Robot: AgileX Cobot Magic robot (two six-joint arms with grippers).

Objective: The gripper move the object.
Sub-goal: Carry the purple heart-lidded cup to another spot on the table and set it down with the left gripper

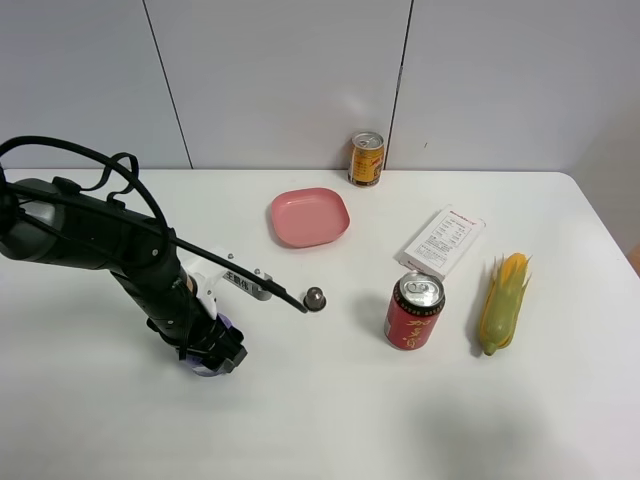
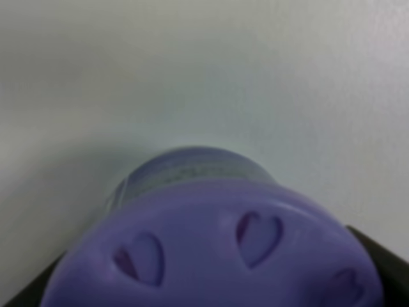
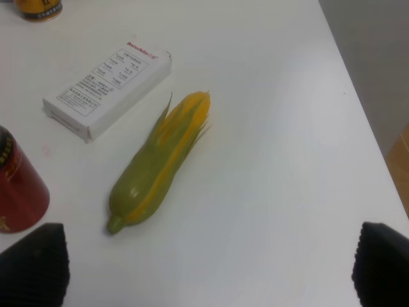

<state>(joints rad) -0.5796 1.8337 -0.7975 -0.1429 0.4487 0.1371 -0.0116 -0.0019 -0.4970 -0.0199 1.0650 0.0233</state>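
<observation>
Exterior high view: the left gripper (image 1: 214, 352) reaches down over the object (image 1: 203, 369) at the front left of the table (image 1: 330, 430), well apart from the capsule (image 1: 315, 298) and the red can (image 1: 414, 311). The jar is squat and round with no clear long axis. It seems upright, its lid facing the left wrist camera. Black fingers (image 2: 382, 254) clamp both sides of the lid. The right gripper (image 3: 208, 265) gapes wide and empty near the corn (image 3: 160, 160).

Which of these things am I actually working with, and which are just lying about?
In the job:
jar
left gripper, fingers closed on the jar's lid

Lying about:
red can
yellow can
plate
capsule
box
corn
right gripper, open, holding nothing
</observation>
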